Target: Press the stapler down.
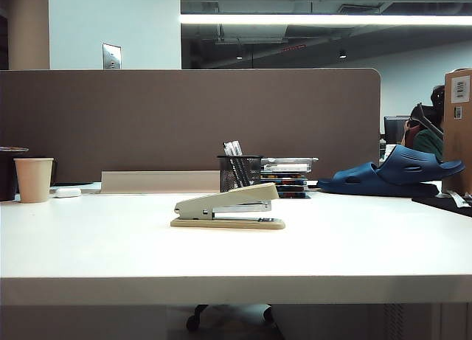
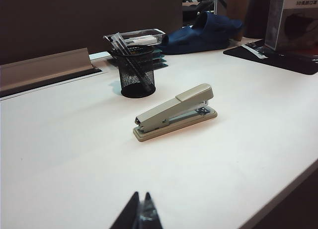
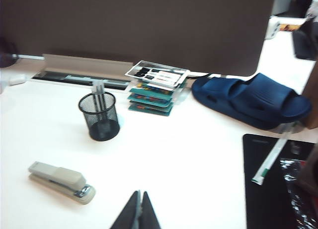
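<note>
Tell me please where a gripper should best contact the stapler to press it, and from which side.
Come from straight above onto the raised front end of the stapler top arm, which slopes up there and gives most leverage. The stapler lies flat on the table. The left gripper and right gripper are both shut and away from it.
</note>
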You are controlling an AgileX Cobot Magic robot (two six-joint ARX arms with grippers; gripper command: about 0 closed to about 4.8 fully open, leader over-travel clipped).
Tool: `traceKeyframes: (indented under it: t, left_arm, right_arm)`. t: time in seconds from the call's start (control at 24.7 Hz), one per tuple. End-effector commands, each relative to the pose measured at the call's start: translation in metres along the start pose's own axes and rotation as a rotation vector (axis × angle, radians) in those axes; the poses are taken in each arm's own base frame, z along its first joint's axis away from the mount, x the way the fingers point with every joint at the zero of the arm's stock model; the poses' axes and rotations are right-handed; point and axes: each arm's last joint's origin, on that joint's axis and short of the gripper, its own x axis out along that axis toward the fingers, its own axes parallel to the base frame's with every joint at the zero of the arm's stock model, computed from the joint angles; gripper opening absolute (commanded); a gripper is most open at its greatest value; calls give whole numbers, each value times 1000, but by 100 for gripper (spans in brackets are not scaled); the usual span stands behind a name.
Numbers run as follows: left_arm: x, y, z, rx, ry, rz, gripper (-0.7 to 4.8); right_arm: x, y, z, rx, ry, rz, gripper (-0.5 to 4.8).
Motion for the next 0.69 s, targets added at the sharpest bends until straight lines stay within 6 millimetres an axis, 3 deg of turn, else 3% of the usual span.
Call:
traceKeyframes:
  t: [0.04, 0.28, 0.69]
  left_arm:
    - [0, 0, 1, 2, -7, -3, -5]
    - [0, 0, 1, 3, -7, -2, -5]
    - [0, 0, 1, 6, -7, -2, -5]
  right_arm:
    - [19, -5, 26, 21, 54, 79, -9]
    - [66, -15, 44, 72, 173, 195, -9]
    - [143, 5, 26, 63, 286, 346, -9]
